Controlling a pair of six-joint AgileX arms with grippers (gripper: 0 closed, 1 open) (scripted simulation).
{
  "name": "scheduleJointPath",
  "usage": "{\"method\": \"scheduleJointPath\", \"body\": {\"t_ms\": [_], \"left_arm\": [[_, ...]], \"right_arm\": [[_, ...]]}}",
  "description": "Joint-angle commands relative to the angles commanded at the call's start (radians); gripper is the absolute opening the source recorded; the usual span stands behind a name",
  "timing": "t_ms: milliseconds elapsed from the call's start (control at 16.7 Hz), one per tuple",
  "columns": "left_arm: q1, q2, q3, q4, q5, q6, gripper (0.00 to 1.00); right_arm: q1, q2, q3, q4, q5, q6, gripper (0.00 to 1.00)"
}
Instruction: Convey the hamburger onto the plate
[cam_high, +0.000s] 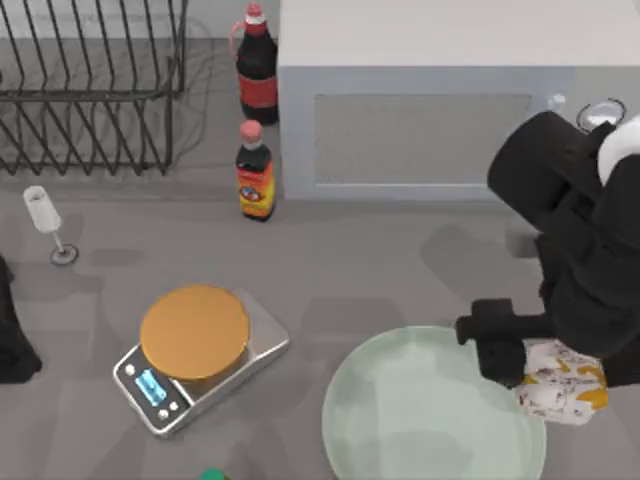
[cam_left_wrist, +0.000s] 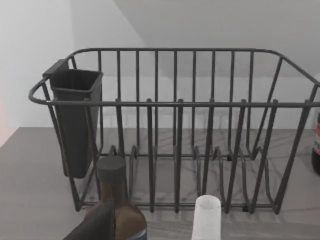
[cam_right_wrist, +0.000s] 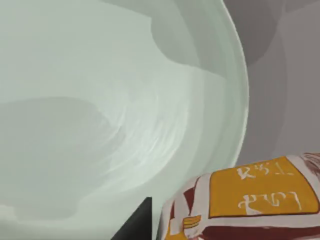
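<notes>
— Where was the hamburger?

— From above, I saw the hamburger in its white wrapper with orange-yellow marks, at the right edge of the pale green plate, near the front right of the bench. My right pincer stood just beside it over the plate's rim. I could not tell how far its fingers were spread, nor whether they had hold of the wrapper. In the right wrist view the hamburger overlapped the plate at its rim.

— And the left arm?

— It was parked at the left edge of the bench. I could not make out its pincer.

— What else lay on the bench?

— Left of the plate sat a silver scale topped with an orange disc. Farther back on the left stood a small glass, and near the middle a dark sauce bottle with a second red-labelled bottle behind it. A wire dish rack filled the far left corner, and a grey cabinet the far right. The left wrist view showed the dish rack with its dark cutlery holder.
</notes>
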Motion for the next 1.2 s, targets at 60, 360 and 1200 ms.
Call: {"method": "scheduleJointPath", "body": {"t_ms": [60, 360, 1200], "left_arm": [[0.0, 0.0, 0.0, 0.0, 0.0, 0.0, 1.0], [0.0, 0.0, 0.0, 0.0, 0.0, 0.0, 1.0], [0.0, 0.0, 0.0, 0.0, 0.0, 0.0, 1.0]], "right_arm": [[0.028, 0.022, 0.012, -0.004, 0.001, 0.135, 0.0], [0.143, 0.123, 0.064, -0.014, -0.001, 0.805, 0.0], [0.191, 0.207, 0.151, 0.043, 0.003, 1.782, 0.0]]}}
